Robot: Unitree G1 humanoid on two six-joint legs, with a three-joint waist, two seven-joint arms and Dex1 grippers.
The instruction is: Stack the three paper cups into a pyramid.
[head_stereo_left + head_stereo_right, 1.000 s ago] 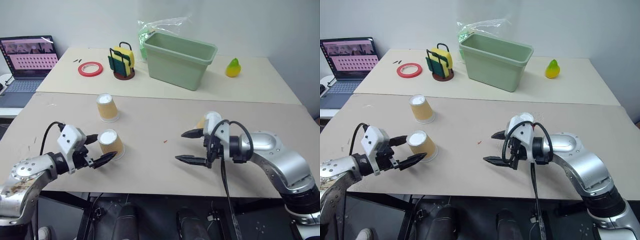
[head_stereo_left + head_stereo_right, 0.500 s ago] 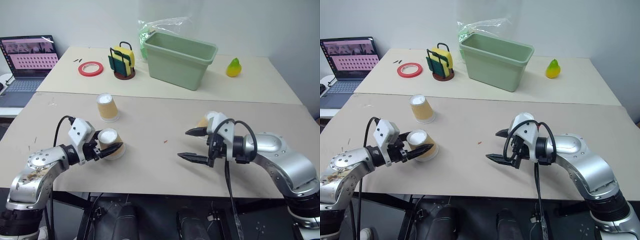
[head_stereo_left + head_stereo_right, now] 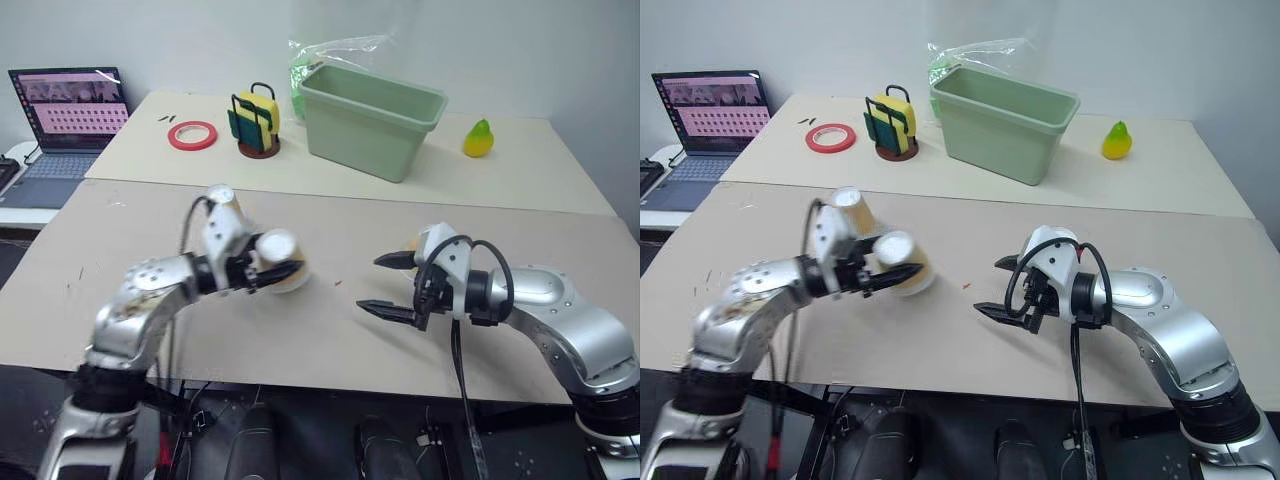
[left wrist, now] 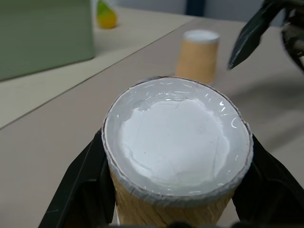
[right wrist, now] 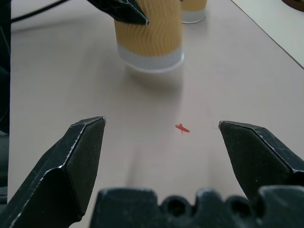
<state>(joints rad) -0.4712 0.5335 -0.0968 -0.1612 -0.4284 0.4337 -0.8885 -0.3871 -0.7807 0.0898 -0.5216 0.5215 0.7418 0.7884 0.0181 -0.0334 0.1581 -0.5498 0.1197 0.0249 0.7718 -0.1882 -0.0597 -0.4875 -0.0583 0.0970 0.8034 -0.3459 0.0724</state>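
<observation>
1. Your left gripper (image 3: 272, 273) is clamped on one paper cup (image 3: 281, 260), upside down with its white base up; the wrist view shows both black fingers pressed on its ribbed wall.
2. Your right gripper (image 3: 396, 287) has its fingers spread wide and nothing between them; it hangs just above the table (image 3: 330, 340).
3. The second cup (image 4: 199, 54) stands inverted behind the right gripper, at about 3 o'clock from the held cup. That is the relation your next move turns on: the carried cup must travel rightward and land upright-axis beside it.
4. The third cup (image 3: 852, 208) sits at roughly 10 o'clock from the held one, near the left arm, which partly hides it.
5. The second cup is mostly hidden by the right gripper in the head views, so the gap beside it is probably free, but you cannot confirm it.
</observation>
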